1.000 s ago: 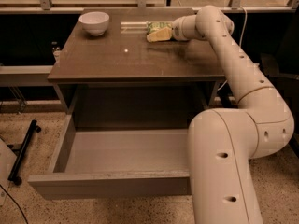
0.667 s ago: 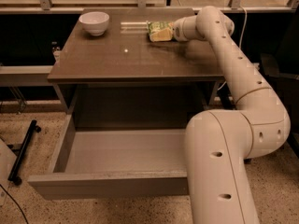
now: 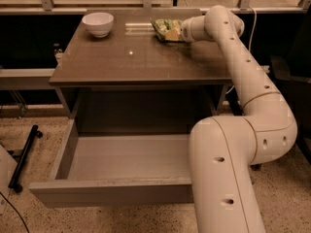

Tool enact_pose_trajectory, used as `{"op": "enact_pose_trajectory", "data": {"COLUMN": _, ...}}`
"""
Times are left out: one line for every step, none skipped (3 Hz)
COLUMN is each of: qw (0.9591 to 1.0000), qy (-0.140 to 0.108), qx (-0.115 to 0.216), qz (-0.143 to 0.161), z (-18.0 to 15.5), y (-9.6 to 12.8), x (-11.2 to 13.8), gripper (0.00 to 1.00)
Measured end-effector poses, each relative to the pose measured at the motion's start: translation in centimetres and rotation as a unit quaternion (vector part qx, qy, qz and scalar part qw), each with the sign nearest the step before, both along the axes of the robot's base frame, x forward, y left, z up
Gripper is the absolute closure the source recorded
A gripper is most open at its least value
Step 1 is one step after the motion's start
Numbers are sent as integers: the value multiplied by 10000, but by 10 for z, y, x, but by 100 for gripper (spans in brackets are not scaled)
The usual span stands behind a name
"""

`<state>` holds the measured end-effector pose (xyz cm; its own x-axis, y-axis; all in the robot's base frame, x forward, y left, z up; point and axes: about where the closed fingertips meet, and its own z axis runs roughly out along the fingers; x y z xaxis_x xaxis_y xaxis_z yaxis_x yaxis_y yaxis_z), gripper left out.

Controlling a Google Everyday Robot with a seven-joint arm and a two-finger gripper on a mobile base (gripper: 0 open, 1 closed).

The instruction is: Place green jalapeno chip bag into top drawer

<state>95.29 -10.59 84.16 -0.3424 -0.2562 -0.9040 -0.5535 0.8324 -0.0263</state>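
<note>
The green jalapeno chip bag (image 3: 162, 24) lies on the far part of the brown tabletop (image 3: 141, 57), right of centre. My gripper (image 3: 170, 33) is at the bag's right end, reaching in from the right at table height, and it covers part of the bag. The top drawer (image 3: 73, 152) stands pulled out below the tabletop, its grey interior bare. My white arm covers the drawer's right part.
A white bowl (image 3: 97, 23) stands on the far left of the tabletop. A railing runs behind the table. A black bar with a wheel (image 3: 24, 154) lies on the speckled floor to the left of the drawer.
The gripper stays at the chip bag on the tabletop. The large arm segment in the foreground has shifted slightly to the left. The drawer and the bowl have not moved.
</note>
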Motion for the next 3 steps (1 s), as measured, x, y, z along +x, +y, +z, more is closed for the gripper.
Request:
{"op": "enact_pose_trajectory", "data": {"qw": 9998, "qy": -147, "qx": -41, "qz": 143, "z": 20, "y": 7, "x": -4, "gripper": 88}}
{"op": "enact_pose_trajectory", "data": {"qw": 9980, "qy": -464, "qx": 29, "qz": 428, "z": 60, "y": 19, "x": -15, "gripper": 100}}
{"op": "enact_pose_trajectory", "data": {"qw": 9922, "qy": -817, "qx": 171, "qz": 923, "z": 104, "y": 31, "x": -40, "gripper": 100}}
